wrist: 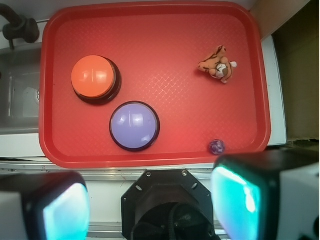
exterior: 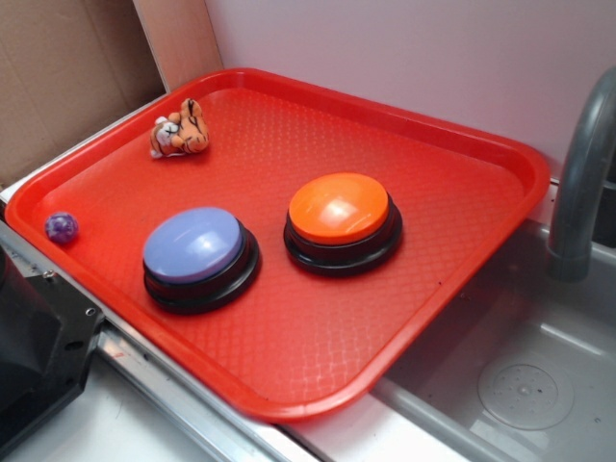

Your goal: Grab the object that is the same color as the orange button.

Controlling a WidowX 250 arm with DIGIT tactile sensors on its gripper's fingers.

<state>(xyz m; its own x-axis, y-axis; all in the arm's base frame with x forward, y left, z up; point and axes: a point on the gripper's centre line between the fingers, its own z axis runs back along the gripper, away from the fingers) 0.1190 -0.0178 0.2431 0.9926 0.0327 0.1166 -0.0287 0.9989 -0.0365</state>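
The claw hangs well back from the tray, over the metal edge in front of it, its two fingers spread wide apart and holding nothing. The wrist view looks out between them.

The tiger lies on the tray far ahead of the claw and off to the right-hand finger's side, near the tray's far right corner as the wrist camera sees it. It lies on its side, touching nothing else. The orange button stands ahead and toward the left-hand finger's side, well apart from the tiger. The purple button is nearer the claw, just beside the orange one and roughly straight ahead. The ball lies closest of all, by the tray's near rim in front of the right-hand finger.

The wrist view shows the whole tray from above with all four things spaced out, and both fingers with their pale teal pads. The exterior view shows no fingers clearly, only a dark part of the robot at its lower left corner; it adds the buttons' black bases seen from the side, a grey faucet, a sink beside the tray, and a cardboard panel behind.
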